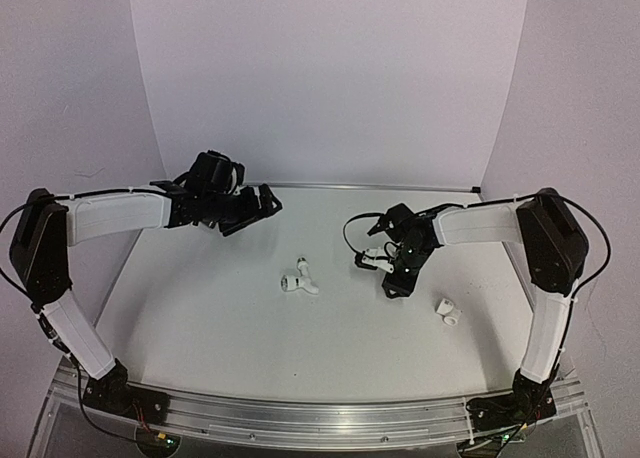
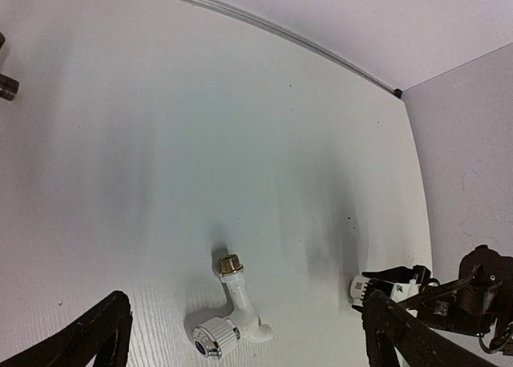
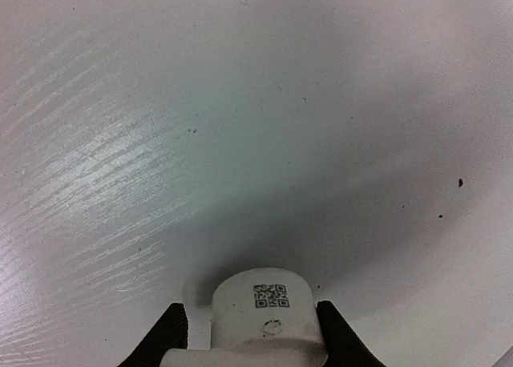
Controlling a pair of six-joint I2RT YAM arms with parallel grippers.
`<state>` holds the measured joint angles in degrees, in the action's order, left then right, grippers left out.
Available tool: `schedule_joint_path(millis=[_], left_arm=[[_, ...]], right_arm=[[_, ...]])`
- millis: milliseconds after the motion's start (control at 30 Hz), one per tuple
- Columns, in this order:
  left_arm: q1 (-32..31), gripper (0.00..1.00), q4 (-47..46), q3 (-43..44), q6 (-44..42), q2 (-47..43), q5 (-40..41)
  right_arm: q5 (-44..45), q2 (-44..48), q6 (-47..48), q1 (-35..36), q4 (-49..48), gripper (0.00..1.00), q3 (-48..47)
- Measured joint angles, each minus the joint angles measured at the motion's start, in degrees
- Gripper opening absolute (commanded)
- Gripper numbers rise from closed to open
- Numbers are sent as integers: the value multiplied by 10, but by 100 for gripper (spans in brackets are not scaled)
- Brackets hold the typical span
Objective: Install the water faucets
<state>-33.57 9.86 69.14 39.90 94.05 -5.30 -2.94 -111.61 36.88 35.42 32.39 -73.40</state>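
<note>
A white faucet (image 1: 298,280) with a round knob, an angled spout and a brass threaded end lies on the white table mid-centre; in the left wrist view (image 2: 230,317) it lies below and between my fingers. My left gripper (image 1: 262,208) is open and empty, held above the table behind and left of the faucet. My right gripper (image 1: 375,259) is shut on a short white tubular fitting (image 3: 268,309) with a QR label, held just right of the faucet. A second white fitting (image 1: 447,311) lies on the table at the right.
White walls stand behind and at both sides, with a metal strip (image 1: 380,187) along the back table edge. A dark metal piece (image 2: 6,85) shows at the left edge of the left wrist view. The right gripper (image 2: 449,299) shows there too.
</note>
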Motion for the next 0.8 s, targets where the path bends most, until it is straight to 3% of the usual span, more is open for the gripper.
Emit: schedule_joint_path(millis=[300,533,800], left_arm=[[-5,100,33,19,14,29,5],[-20,100,64,46,25,44,14],[-54,92,127,70,66,77,25]], right_arm=[[8,-10,-1,0,-17,65,1],[4,-10,-5,0,-12,72,-3],[-28,-8,-21,0,14,85,-52]])
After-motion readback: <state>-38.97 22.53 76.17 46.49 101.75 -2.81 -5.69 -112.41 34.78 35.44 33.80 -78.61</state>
